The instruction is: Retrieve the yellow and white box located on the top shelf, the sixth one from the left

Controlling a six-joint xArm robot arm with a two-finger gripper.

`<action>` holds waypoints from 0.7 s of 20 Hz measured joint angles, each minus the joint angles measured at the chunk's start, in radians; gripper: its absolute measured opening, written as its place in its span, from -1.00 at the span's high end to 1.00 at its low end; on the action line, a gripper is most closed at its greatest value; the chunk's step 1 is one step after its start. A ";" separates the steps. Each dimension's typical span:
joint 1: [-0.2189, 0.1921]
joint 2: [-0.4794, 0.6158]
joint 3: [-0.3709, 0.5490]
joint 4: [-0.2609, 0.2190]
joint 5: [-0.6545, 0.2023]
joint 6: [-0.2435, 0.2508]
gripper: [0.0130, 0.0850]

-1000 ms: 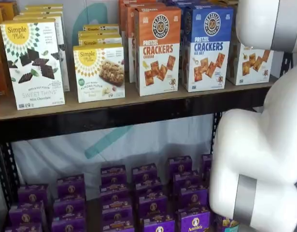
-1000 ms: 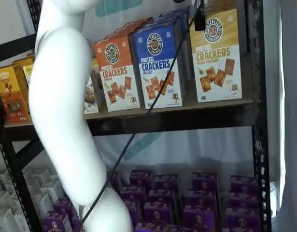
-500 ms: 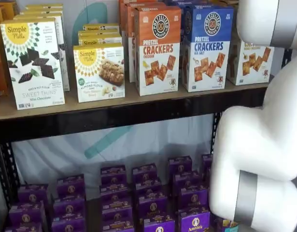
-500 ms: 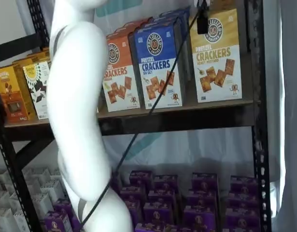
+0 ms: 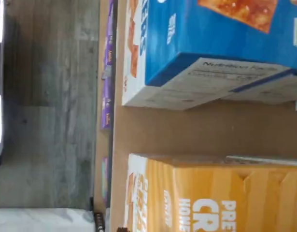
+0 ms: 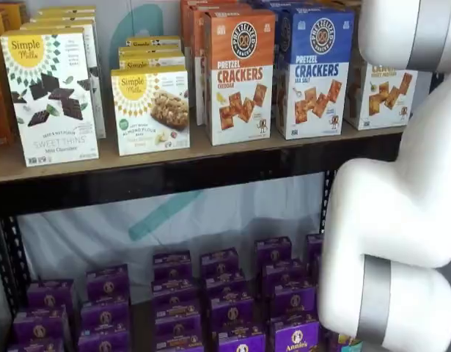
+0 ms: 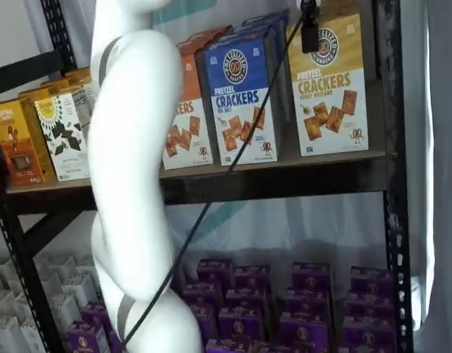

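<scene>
Closing in on the yellow and white box (image 7: pixel 328 81), not yet gripped.

Has swung the white arm (image 7: pixel 130 184) toward the blue box (image 7: pixel 240 95) over the last second, now covering part of the orange box (image 7: pixel 187 110) beside it and baring a white box with dark squares (image 7: pixel 60 136) well beyond that. Has edged the claw (image 7: pixel 309 33) slightly lower over the upper face of the target. Shows only a dark stub with a cable there, but is spread as wide as it goes, holding nothing. Leaves the target upright on the top shelf (image 7: pixel 284 180), just beside the blue box on the side away from the orange one. Looks lined up for the reach; still needs to straddle the box, close and pull out.
</scene>
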 joint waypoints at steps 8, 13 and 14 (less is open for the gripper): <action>0.039 -0.003 0.007 -0.072 0.022 0.014 -1.00; 0.040 -0.003 0.009 -0.069 0.027 0.017 -1.00; 0.040 -0.004 0.011 -0.068 0.025 0.017 -1.00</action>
